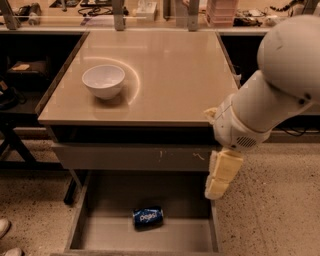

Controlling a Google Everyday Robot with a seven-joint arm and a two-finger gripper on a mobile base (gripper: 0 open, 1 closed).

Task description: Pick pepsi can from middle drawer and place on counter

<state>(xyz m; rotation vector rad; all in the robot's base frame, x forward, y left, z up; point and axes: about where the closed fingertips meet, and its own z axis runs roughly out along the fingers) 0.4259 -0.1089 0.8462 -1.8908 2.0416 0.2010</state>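
The pepsi can lies on its side on the floor of the open middle drawer, near its middle. The glossy beige counter is above it. My gripper hangs from the white arm at the right, by the drawer's right wall and above and to the right of the can. It is apart from the can and holds nothing that I can see.
A white bowl stands on the left part of the counter. A grey drawer front with pale scratches is shut above the open drawer. A pale shelf with metal posts runs along the back. A shoe shows at bottom left.
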